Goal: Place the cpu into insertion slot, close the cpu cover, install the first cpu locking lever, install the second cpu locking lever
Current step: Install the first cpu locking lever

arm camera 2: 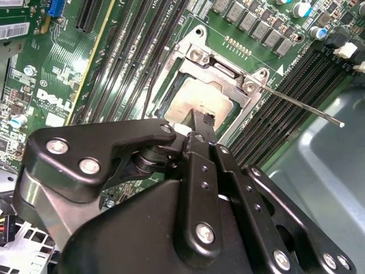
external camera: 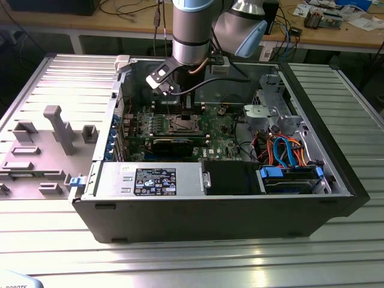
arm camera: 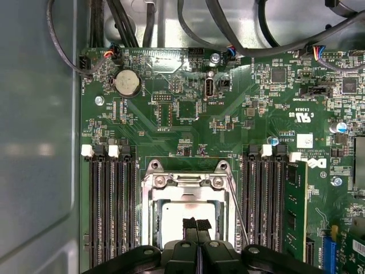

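Note:
The cpu (arm camera: 178, 212) (arm camera 2: 197, 101), silver-grey on top, lies in the insertion slot (external camera: 183, 125) on the green board and hides its contact field. The silver cpu cover (arm camera: 148, 200) (arm camera 2: 171, 74) appears to lie down around the chip. A thin locking lever (arm camera 2: 302, 107) (arm camera: 238, 214) sticks out free from one corner of the socket. My gripper (arm camera: 197, 224) (arm camera 2: 202, 119) (external camera: 182, 108) hangs straight over the socket. Its two black fingertips are shut together, with nothing between them, right at the chip's top.
Long black memory slots (arm camera: 111, 205) flank the socket, with one memory stick (arm camera: 295, 200) fitted. A black expansion card (external camera: 171, 144) lies in front of the socket. A drive cage (external camera: 270, 111) and orange and blue cables (external camera: 285, 150) fill the case's right. A grey fixture (external camera: 54, 129) stands outside the case.

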Available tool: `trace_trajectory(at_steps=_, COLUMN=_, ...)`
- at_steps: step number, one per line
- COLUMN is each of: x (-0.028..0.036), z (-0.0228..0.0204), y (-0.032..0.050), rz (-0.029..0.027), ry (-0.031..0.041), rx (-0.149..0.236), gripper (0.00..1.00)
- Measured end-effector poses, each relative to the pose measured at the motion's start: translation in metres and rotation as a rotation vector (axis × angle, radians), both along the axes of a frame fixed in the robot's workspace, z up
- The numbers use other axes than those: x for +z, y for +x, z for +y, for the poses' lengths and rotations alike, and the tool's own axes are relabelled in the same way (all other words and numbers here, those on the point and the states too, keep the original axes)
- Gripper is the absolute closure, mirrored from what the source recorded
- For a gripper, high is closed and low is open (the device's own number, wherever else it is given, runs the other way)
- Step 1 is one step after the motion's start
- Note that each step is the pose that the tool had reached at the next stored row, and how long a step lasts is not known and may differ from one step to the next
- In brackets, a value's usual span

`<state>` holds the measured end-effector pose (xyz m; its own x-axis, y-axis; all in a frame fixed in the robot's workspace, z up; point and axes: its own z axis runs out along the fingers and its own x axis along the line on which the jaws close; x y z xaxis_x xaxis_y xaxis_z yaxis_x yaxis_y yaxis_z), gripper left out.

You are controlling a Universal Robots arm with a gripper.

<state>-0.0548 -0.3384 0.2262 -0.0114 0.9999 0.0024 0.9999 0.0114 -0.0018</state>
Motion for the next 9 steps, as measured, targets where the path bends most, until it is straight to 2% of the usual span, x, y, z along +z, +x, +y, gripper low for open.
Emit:
trace_trajectory(at_steps=2, x=0.0035, z=0.0000, y=0.0000, rz=0.0000, ry=0.0003, rx=0.000, gripper=0.89)
trace_trajectory(at_steps=9, x=0.0049, z=-0.0001, y=0.0000, rz=0.0003, ry=-0.0002, rx=0.000, gripper=0.89)
